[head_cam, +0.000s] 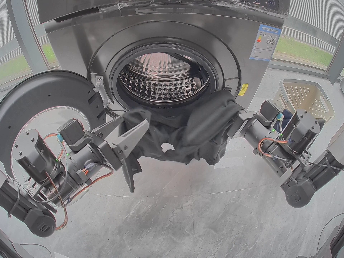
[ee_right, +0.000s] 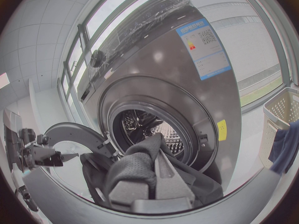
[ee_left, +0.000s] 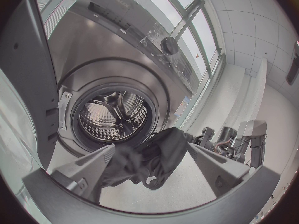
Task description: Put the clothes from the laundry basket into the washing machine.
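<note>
The left gripper (ee_left: 151, 146) has its fingers spread wide, one of them brushing the dark garment (head_cam: 179, 140). The right gripper (ee_right: 154, 171) has its fingers pinching that same garment, which sags between the arms above the floor, just before the lower lip of the open washing machine (head_cam: 229, 47). The drum (head_cam: 163, 77) behind looks empty, so nothing seems loaded yet. Farther right, the laundry basket (head_cam: 304, 95) holds a blue garment (ee_right: 285, 143) to follow.

The floor (head_cam: 200, 212) is pale grey stone with a marbled grain. Tall windows (ee_left: 205, 35) run along the back wall, and through them I can see a strip of green grass (head_cam: 304, 52) and a ribbed grey building (ee_right: 249, 44). Overhead is a white tiled ceiling (ee_left: 258, 22) with one lit panel (ee_right: 3, 80).
</note>
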Robot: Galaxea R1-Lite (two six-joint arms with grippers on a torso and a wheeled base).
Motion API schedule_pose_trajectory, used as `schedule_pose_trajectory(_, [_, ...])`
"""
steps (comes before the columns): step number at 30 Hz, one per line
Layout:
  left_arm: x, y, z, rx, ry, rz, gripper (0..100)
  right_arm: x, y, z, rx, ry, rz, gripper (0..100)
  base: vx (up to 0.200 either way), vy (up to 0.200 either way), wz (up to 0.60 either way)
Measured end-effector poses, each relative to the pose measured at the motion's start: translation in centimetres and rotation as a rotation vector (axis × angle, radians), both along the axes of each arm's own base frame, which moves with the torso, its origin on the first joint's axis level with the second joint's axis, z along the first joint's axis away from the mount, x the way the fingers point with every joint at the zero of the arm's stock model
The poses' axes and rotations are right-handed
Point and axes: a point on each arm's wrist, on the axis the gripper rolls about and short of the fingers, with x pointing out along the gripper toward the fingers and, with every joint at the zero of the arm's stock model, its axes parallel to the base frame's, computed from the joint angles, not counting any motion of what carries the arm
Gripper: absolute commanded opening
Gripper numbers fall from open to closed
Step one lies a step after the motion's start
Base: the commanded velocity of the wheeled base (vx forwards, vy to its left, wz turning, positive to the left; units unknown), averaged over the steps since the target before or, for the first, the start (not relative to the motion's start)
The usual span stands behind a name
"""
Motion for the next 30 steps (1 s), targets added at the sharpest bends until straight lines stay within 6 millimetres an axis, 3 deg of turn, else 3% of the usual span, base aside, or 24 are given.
schedule_pose_trajectory(10, [1.1,-0.6,-3.8,0.084,0.128,0.009,100,0.5,0.4,1.8,0.050,-0.062,-0.007,0,0.000,0.000,0.00])
schedule_pose_trajectory(20, [0.3,-1.4,-7.7,0.208,0.244,-0.028,100,0.8,0.9,3.2,0.106,-0.084,-0.055,0,0.000,0.000,0.00])
schedule_pose_trajectory(30, [1.1,-2.0,-10.4,0.272,0.314,-0.034,100,0.6,1.7,3.8,0.135,-0.099,-0.035,0,0.000,0.000,0.00])
